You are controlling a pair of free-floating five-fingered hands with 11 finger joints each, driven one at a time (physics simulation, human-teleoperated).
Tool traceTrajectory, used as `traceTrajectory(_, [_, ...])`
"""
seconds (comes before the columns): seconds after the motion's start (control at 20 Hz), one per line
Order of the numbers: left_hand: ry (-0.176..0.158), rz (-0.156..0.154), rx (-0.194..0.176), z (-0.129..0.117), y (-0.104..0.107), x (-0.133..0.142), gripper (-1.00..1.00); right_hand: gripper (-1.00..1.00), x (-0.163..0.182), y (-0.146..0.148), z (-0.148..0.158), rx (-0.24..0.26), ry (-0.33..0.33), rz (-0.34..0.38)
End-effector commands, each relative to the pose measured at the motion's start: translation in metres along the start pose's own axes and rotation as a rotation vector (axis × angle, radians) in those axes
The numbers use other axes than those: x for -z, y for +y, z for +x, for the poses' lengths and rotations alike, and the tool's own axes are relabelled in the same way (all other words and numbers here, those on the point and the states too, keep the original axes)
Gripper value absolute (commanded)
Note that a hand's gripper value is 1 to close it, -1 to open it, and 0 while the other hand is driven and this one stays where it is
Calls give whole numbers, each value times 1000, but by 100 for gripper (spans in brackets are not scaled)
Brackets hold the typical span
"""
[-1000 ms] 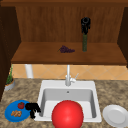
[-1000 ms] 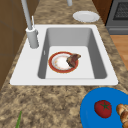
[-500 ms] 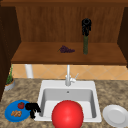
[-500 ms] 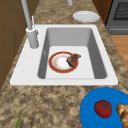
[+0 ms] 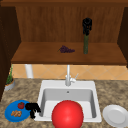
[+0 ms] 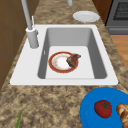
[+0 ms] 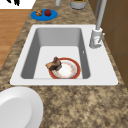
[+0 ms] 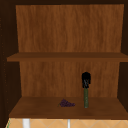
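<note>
green bottle (image 5: 86,45) stands upright on shelf (image 5: 45,56), right hand (image 5: 87,25) clamped round its top from above; left hand (image 5: 32,108) curled, idle by blue plate (image 5: 10,113).

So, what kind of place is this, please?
It looks like a home kitchen, in simulation. A white sink with a faucet sits in a stone-patterned counter, a wooden wall cabinet hangs above it, and a blue plate of food lies beside the sink.

green bottle (image 5: 85,45), purple grapes (image 5: 66,49), blue plate (image 5: 11,113), black hands.
</note>
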Motion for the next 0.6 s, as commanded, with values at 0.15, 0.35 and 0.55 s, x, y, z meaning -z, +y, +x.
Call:
traceTrajectory(0.15, [0, 0, 0, 0, 0, 0, 0, 100, -4, 11, 0, -7, -16, 2])
traceTrajectory(0.35, [0, 0, 0, 0, 0, 0, 0, 100, -3, 1, -1, -1, -10, 13])
traceTrajectory(0.55, [0, 0, 0, 0, 0, 0, 0, -100, -8, -9, -2, 2, -1, 38])
